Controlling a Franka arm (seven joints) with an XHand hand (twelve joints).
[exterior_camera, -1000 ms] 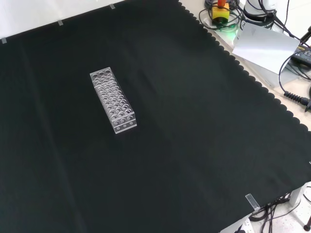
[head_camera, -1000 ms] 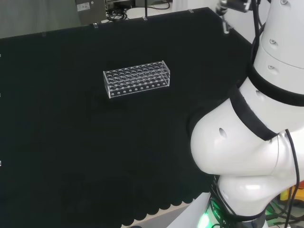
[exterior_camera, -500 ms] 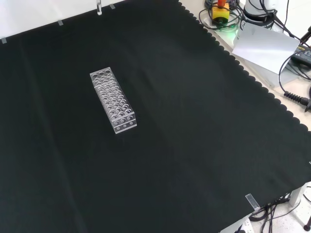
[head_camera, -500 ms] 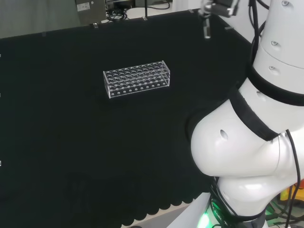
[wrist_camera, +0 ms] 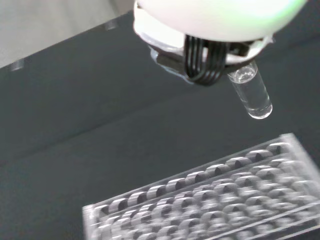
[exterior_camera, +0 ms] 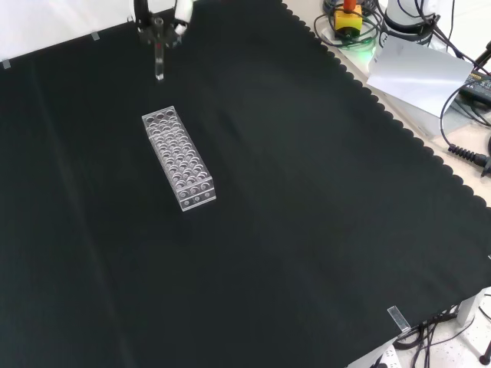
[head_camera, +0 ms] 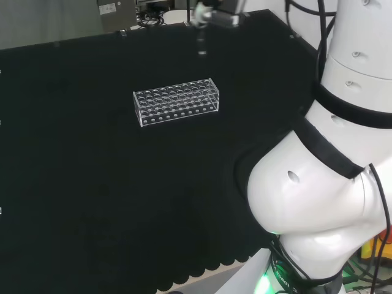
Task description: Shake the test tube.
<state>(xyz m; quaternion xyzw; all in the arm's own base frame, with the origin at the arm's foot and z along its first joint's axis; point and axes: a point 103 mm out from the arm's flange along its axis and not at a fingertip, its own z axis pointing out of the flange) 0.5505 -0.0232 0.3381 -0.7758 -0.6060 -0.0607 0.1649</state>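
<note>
A clear test tube (exterior_camera: 159,64) hangs upright from the hand (exterior_camera: 159,18) at the top of the front view, above the cloth and just beyond the far end of the rack (exterior_camera: 178,158). In the head view the hand (head_camera: 215,7) sits at the top edge with the test tube (head_camera: 201,41) pointing down, above and behind the right end of the clear rack (head_camera: 176,101). The wrist view has the test tube (wrist_camera: 250,91) sticking out under the hand (wrist_camera: 210,30), beyond the rack (wrist_camera: 210,195). The hand's fingers pinch the tube's upper end.
The arm's white links (head_camera: 324,177) fill the right of the head view. Beyond the cloth's scalloped edge in the front view lie cables, a yellow and red button box (exterior_camera: 347,18) and a grey sheet (exterior_camera: 418,77). A small clear clip (exterior_camera: 397,317) marks the cloth's near right corner.
The hand with the test tube has travelled left in the head view and come into the front view, from off to the rack's side to just beyond its far end.
</note>
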